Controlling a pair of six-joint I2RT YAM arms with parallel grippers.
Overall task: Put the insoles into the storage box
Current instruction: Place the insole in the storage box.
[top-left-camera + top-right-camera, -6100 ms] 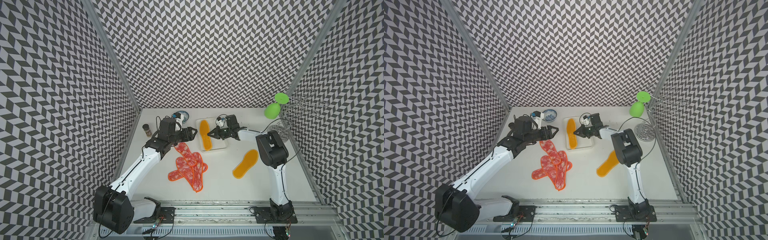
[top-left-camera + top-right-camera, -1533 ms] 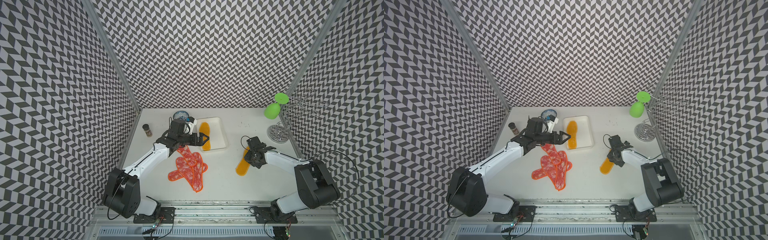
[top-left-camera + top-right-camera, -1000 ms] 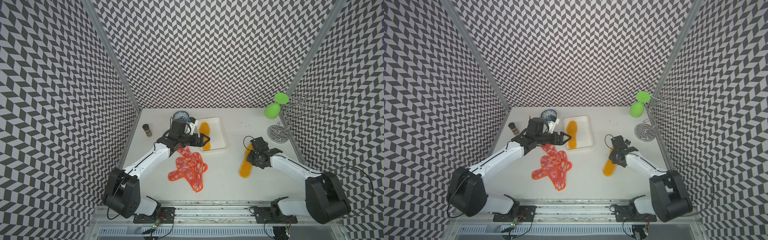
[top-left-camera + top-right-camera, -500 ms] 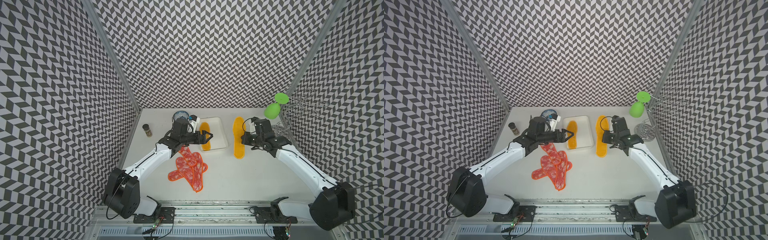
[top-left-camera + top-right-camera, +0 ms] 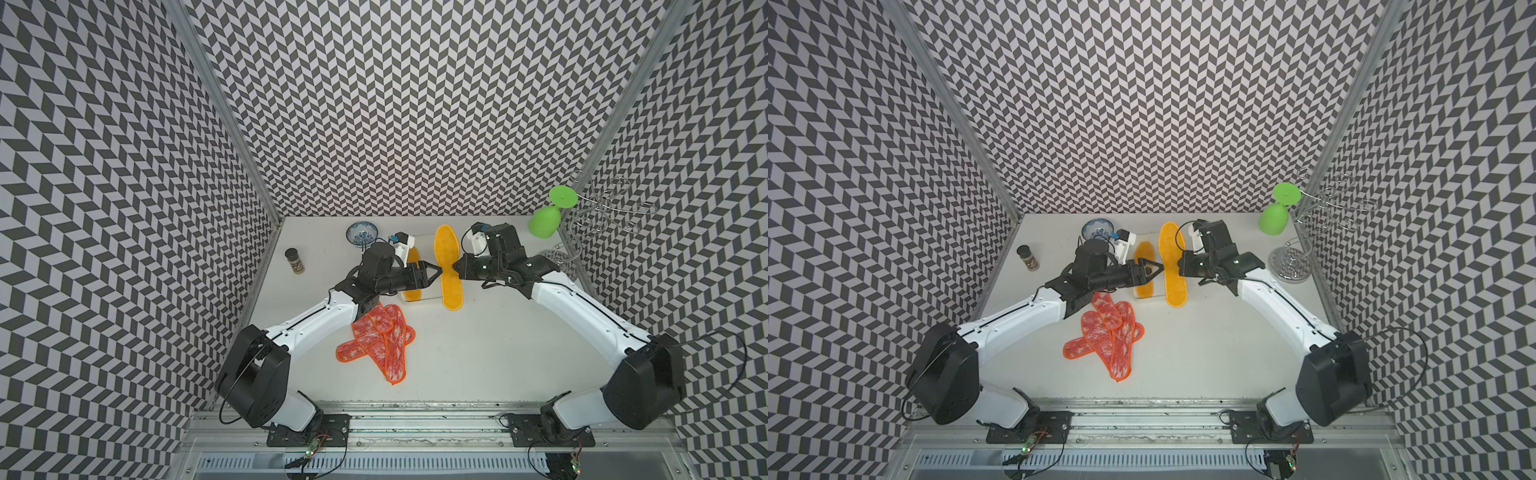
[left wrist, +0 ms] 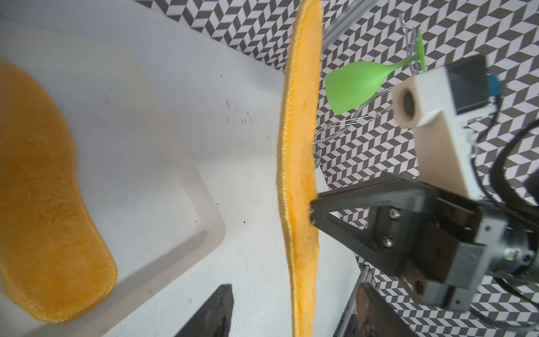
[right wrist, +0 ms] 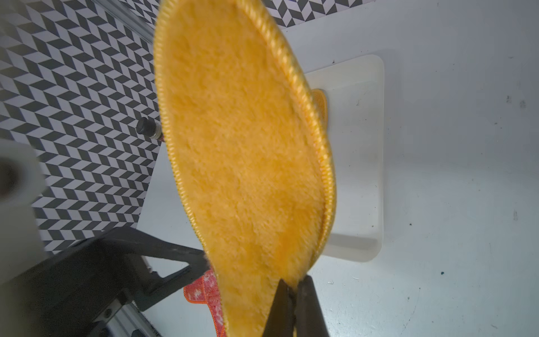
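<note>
One yellow insole pinched tight in right tool beside storage box, left tool half-open astride its opposite edge, perhaps touching.

From up high over the near rail, both top views look steeply down, side by side, taking in the whole table. The left wrist camera sits close, facing across the storage box to the lifted yellow insole, edge-on. The right wrist camera, nearer still and perhaps slightly blurred, shares that insole and box.
</note>
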